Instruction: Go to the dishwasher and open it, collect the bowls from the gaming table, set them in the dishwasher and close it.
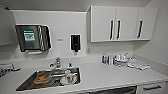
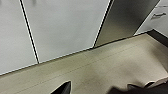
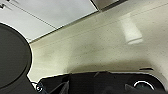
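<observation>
The dishwasher shows in the left wrist view as a brushed steel front panel, shut, standing between white cabinet doors above a beige floor. A corner of the same steel panel appears in the right wrist view. In the head view a dark strip under the counter edge is the dishwasher's top. My left gripper hangs low over the floor, a short way in front of the panel. My right gripper also hangs over the floor, touching nothing. The bowls and the gaming table are out of view.
A white counter runs across in front of me with a steel sink holding an orange-brown dish and other dishes. Bottles and clutter sit at the back right. Upper cabinets hang above. A drawer is lower right.
</observation>
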